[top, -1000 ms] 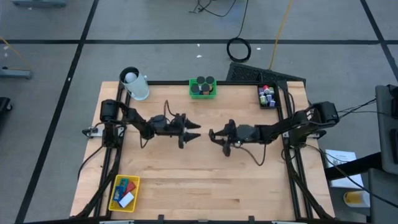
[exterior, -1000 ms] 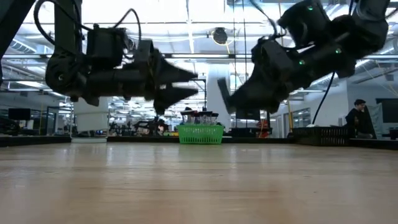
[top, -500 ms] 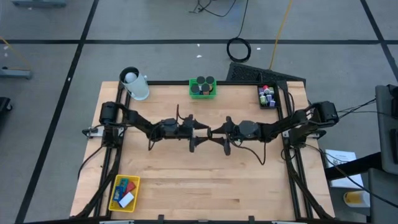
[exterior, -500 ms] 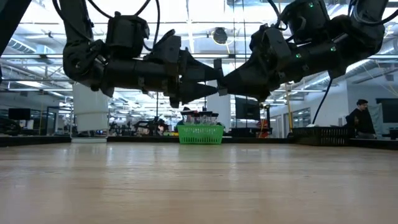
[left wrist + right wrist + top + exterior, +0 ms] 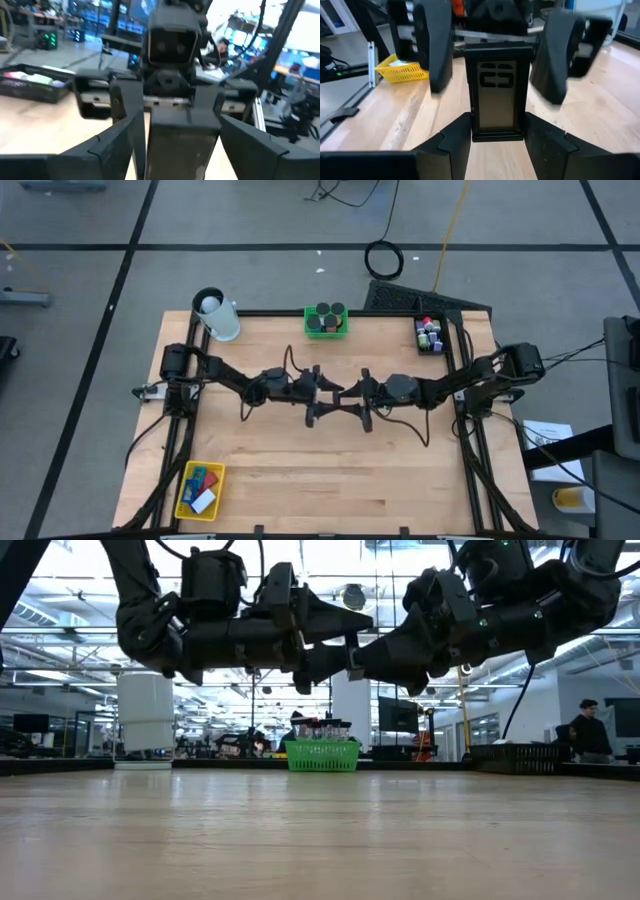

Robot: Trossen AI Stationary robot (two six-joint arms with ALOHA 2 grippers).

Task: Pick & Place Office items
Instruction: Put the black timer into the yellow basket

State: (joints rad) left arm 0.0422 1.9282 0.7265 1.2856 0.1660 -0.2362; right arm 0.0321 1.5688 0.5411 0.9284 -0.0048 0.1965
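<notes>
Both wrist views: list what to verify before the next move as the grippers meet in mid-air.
1. Right gripper part open and empty: ok.
2. Left gripper open and empty: ok.
3. Left fingers touching the right gripper: cannot tell.
4. Both grippers held above the table, not resting on it: ok.
5. Green basket well behind the meeting point, out of the way: ok.
</notes>
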